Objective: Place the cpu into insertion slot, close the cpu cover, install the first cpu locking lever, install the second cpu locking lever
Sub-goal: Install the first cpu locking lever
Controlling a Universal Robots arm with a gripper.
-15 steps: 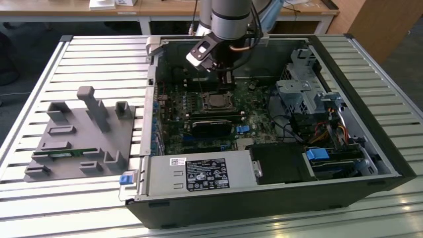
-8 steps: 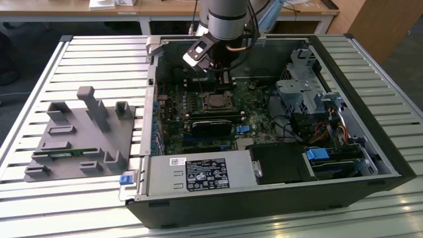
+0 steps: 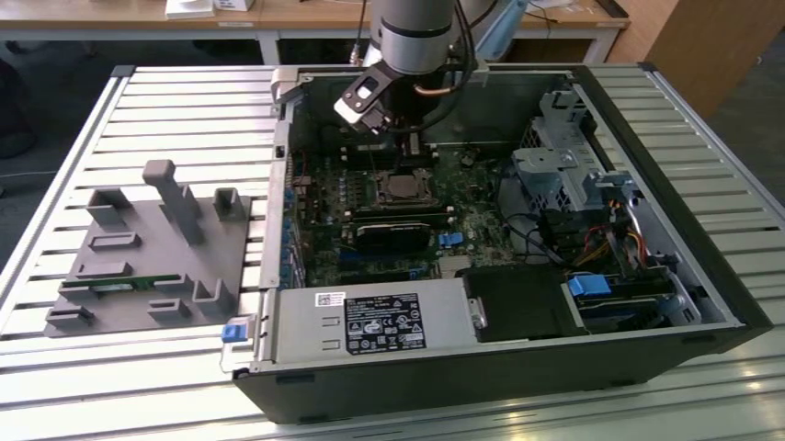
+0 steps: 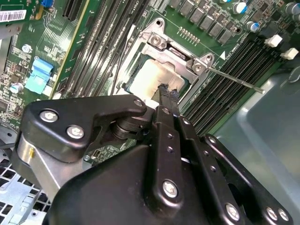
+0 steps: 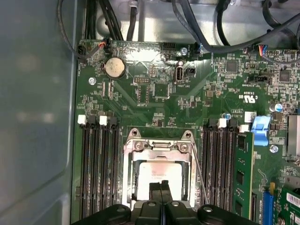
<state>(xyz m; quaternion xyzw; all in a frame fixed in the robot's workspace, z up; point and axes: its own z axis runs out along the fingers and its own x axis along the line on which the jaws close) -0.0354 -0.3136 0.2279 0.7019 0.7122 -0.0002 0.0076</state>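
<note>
The cpu (image 5: 157, 173) lies in the insertion slot (image 3: 399, 188) on the green motherboard, its silvery top (image 4: 154, 75) facing up. The cpu cover (image 5: 157, 151), a thin metal frame, lies flat around it with the chip showing through its window. One locking lever (image 4: 234, 78), a thin metal rod, sticks out from the socket's corner over the memory slots. My gripper (image 5: 161, 187) is shut with nothing between its fingers. Its tips (image 4: 165, 90) sit over the edge of the cpu top; I cannot tell whether they touch. In the exterior view the gripper (image 3: 415, 147) hangs just behind the socket.
Black memory slots (image 5: 98, 168) run on both sides of the socket. An upright circuit board (image 3: 392, 230), a power supply (image 3: 368, 322) and a drive cage (image 3: 564, 175) fill the open case. A grey fixture (image 3: 147, 248) stands on the table at the exterior view's left.
</note>
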